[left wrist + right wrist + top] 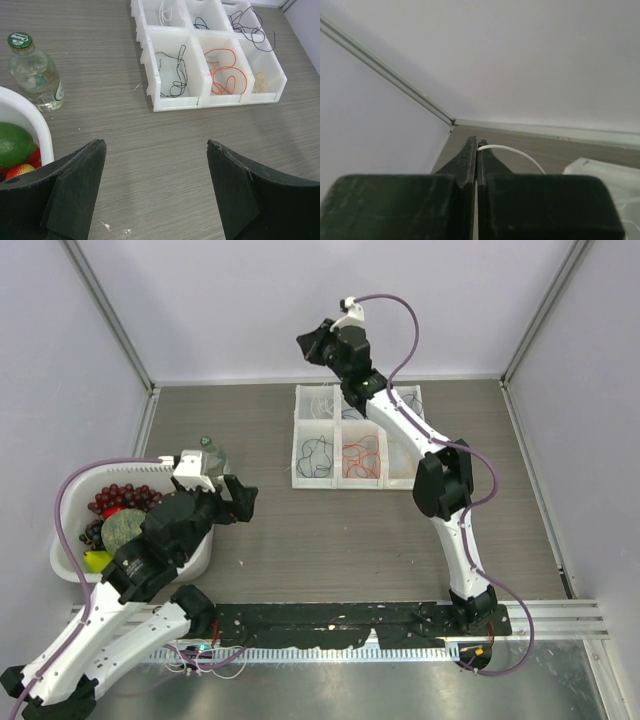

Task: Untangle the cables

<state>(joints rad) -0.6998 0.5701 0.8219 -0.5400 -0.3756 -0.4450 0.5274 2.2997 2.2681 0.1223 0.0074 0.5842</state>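
Go slow: right pincer [476, 144] clamps white cable [512, 151], upper centre; lower it into the tray's back left compartment and let go; left pincer [156, 147] gapes empty, lower left.

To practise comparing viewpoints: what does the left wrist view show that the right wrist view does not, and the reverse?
Only the left wrist view: the bottle, the black cable and orange cable in their compartments, and the open left gripper. Only the right wrist view: the right gripper shut on a white cable. Both: the white tray and the table.
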